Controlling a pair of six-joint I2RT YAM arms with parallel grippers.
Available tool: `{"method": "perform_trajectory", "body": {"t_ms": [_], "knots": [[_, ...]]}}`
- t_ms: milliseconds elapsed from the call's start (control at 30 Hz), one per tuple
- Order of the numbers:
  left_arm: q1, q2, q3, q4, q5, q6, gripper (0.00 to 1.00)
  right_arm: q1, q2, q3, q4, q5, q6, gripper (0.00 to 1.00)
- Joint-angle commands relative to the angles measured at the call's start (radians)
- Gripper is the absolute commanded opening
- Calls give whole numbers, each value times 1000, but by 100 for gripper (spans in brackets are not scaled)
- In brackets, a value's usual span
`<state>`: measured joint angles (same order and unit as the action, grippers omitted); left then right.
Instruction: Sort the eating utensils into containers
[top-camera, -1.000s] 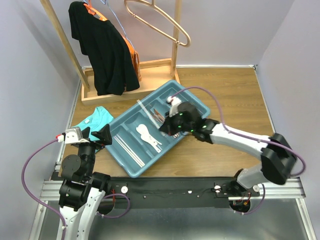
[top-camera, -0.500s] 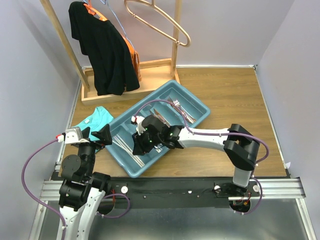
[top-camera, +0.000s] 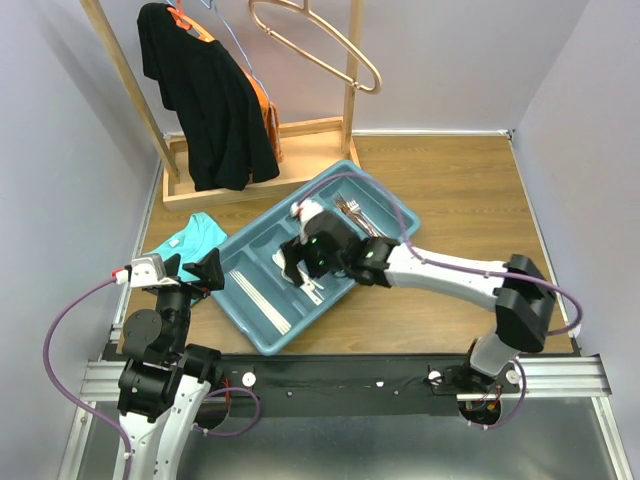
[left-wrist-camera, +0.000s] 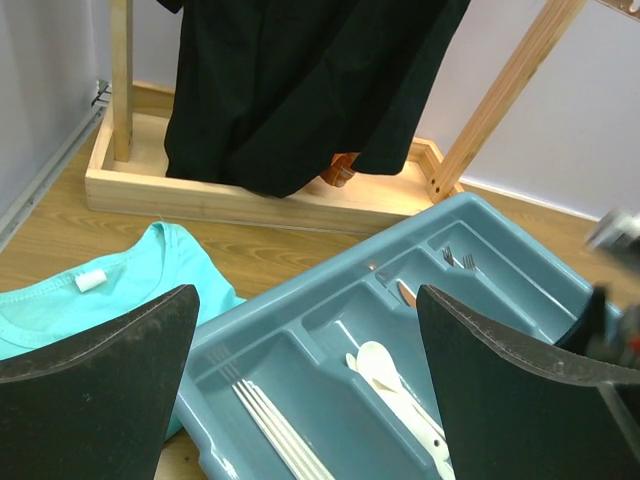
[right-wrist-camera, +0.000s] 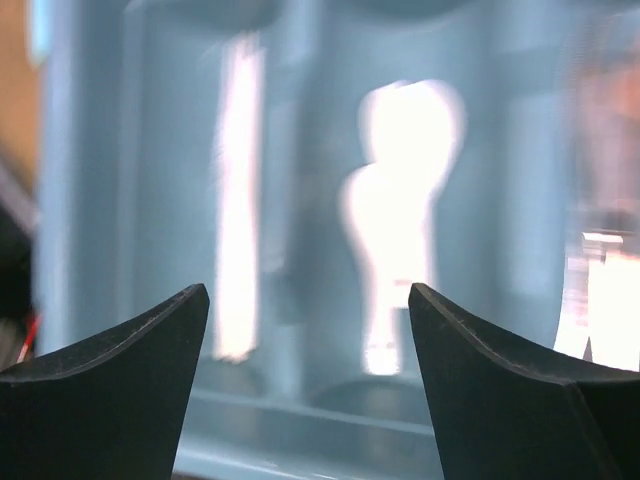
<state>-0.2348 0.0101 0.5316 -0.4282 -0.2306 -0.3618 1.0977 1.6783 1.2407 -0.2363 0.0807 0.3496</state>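
The left end effector (top-camera: 190, 268) is being held spread and empty beside the teal cutlery tray (top-camera: 250, 325) on the tabletop (top-camera: 470, 200), apparently parked clear of it. Kinds are being separated across its four compartments: roughly four chopsticks (top-camera: 258, 300), two white spoons (left-wrist-camera: 385, 368), then forks (top-camera: 350, 208) too small to count. The right end effector (right-wrist-camera: 305, 300) is being moved swiftly above the spoons, fingers spread, nothing pinched.

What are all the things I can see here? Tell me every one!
Tray: one, teal-blue, mid-table.
Chopsticks: several, pale, nearest slot.
Spoons: at least two, white, next slot.
Forks: a few, metal, farthest slot.
Black shirt: one, on rack.
Orange cloth: one, behind black shirt.
Hanger: at least one, coppery, rack top.
Rack: one, wooden, table's back.
Teal shirt: one, left of tray.
Table: one, brown.
Left hand: one, black, open, by teal shirt.
Right hand: one, black, open, over tray.
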Motion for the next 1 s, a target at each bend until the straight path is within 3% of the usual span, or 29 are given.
{"method": "perform_trajectory", "body": {"t_ms": [0,200,400,667,867,967], "knots": [[8,-134,25,-1,42,35,99,-200,-126,-10,-129,258,70,89],[6,-139,86,-75,45,78,99,-578,-400,-197,-115,261,190,91],[6,-144,175,-156,17,116,99,-824,-676,-265,-190,339,187,95],[5,-162,248,-245,-22,155,99,-838,-1038,-365,-212,511,131,99],[5,-182,288,-277,-50,164,99,-838,-1326,-461,-222,492,75,100],[5,-180,297,-285,-62,164,99,-838,-1394,-468,-262,482,68,100]]}}
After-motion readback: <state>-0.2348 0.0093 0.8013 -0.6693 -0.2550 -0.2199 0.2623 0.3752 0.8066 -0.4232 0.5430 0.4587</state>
